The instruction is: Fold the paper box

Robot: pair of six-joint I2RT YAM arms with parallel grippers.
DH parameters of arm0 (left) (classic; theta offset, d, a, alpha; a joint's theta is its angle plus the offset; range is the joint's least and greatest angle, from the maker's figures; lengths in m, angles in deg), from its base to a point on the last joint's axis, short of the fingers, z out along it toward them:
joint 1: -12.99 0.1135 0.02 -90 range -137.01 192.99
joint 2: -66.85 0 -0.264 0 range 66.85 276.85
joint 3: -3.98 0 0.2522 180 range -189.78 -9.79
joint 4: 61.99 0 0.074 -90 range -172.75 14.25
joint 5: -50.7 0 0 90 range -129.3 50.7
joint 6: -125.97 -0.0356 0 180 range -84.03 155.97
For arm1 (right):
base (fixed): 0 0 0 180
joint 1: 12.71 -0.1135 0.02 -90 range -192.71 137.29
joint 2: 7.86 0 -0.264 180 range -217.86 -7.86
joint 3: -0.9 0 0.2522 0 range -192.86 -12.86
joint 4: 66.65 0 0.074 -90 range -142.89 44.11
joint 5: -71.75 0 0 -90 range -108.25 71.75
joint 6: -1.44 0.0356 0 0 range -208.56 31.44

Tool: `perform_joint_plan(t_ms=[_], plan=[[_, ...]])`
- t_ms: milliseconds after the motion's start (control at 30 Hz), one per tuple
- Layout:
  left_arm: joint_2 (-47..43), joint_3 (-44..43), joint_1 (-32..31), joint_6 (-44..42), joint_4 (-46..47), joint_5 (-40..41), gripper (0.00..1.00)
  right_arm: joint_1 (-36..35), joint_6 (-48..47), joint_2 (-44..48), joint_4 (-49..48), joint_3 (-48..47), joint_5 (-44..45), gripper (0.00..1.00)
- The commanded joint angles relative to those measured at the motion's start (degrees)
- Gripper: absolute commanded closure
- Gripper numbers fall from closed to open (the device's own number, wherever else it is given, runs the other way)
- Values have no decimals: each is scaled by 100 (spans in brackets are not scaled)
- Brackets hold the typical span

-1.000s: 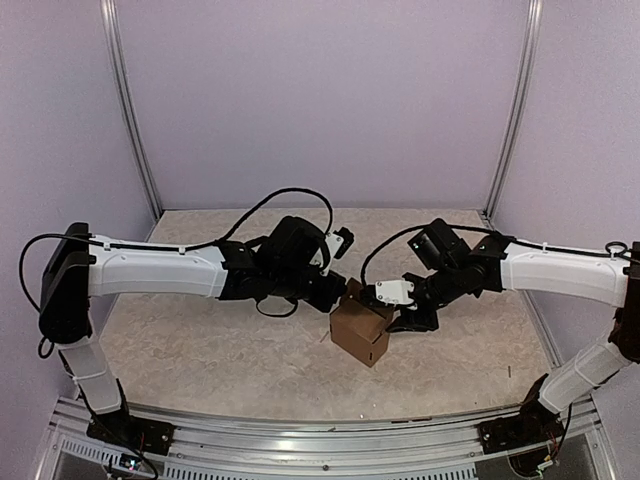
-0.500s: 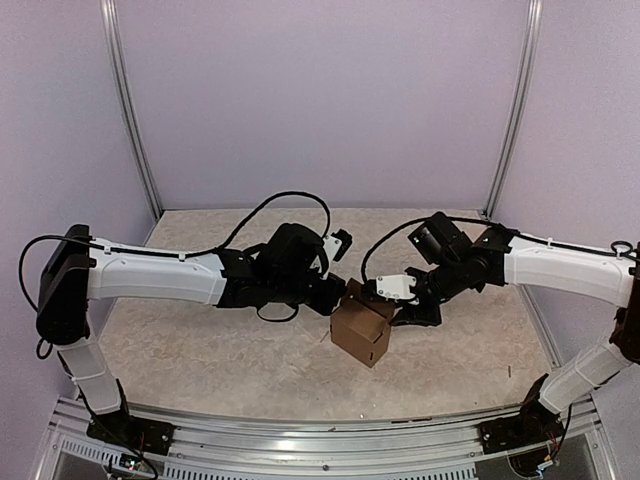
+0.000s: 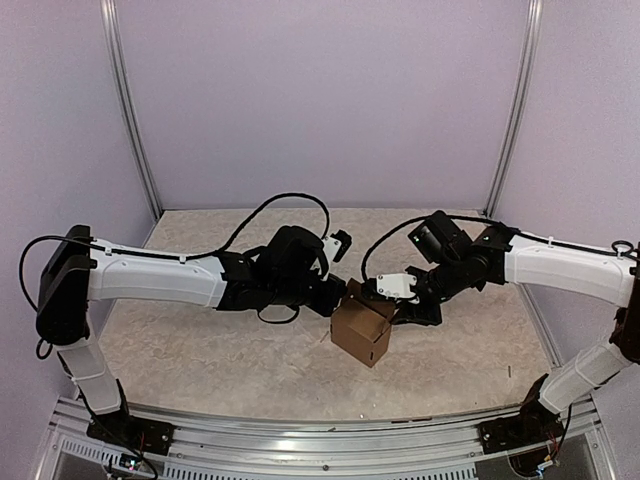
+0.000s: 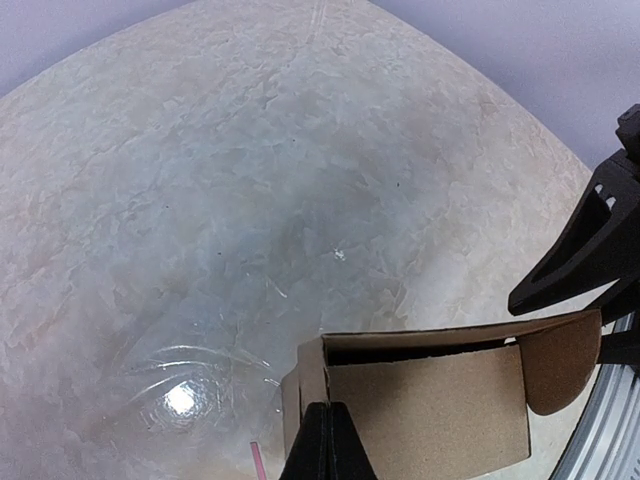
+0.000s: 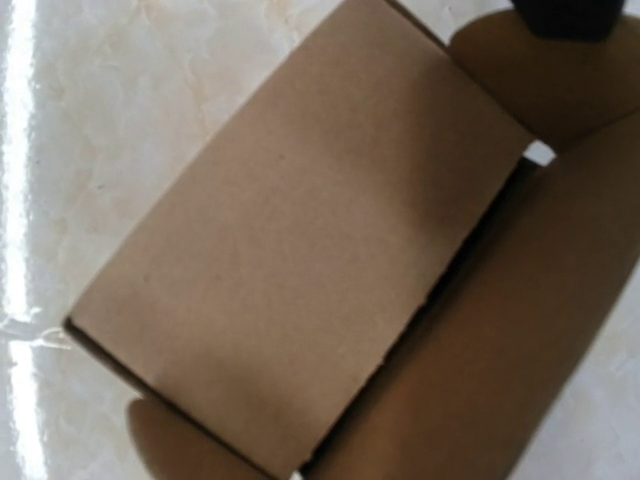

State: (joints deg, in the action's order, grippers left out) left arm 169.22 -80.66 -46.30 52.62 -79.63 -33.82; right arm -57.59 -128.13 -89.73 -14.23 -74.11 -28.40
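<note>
The paper box (image 3: pixel 360 332) stands on the table as a small brown cardboard box between my two arms. My left gripper (image 3: pixel 337 301) is shut, its tip (image 4: pixel 327 408) pressed against the box's (image 4: pixel 430 410) near left corner seam. My right gripper (image 3: pixel 408 312) is at the box's right end, and one of its black fingers (image 4: pixel 570 255) reaches over the top edge above a rounded tab (image 4: pixel 560 360). Its jaws stand apart around that end. In the right wrist view the box's panel (image 5: pixel 290 260) and a darker flap (image 5: pixel 500 330) fill the picture, and my own fingers do not show.
The table top (image 3: pixel 200 340) is beige and marbled, with purple walls and metal posts (image 3: pixel 130 120) around it. A metal rail (image 3: pixel 300 440) runs along the near edge. A small pink mark (image 4: pixel 258 458) lies on the table by the box.
My right gripper has risen a little at the box's right end, and its jaws have narrowed. The left gripper stays shut at the box's corner. The box has not moved.
</note>
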Motion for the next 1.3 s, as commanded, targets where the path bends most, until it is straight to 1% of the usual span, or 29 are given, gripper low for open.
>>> perform_joint_plan(t_ms=[0,133,667,1000,1267], plan=[[207,190,-131,54,-1032,-159,100,-80,46,-20,-9,-36,24,68],[180,154,-132,24,-1128,-108,100,-93,41,-6,0,-58,13,68],[222,514,-183,213,-872,-110,100,-373,-21,-78,-64,13,396,69],[10,399,-104,-205,-1272,269,100,-389,-44,-93,-50,-6,446,69],[-26,380,-8,-223,-1372,19,100,-395,-59,-93,-30,-5,457,70]])
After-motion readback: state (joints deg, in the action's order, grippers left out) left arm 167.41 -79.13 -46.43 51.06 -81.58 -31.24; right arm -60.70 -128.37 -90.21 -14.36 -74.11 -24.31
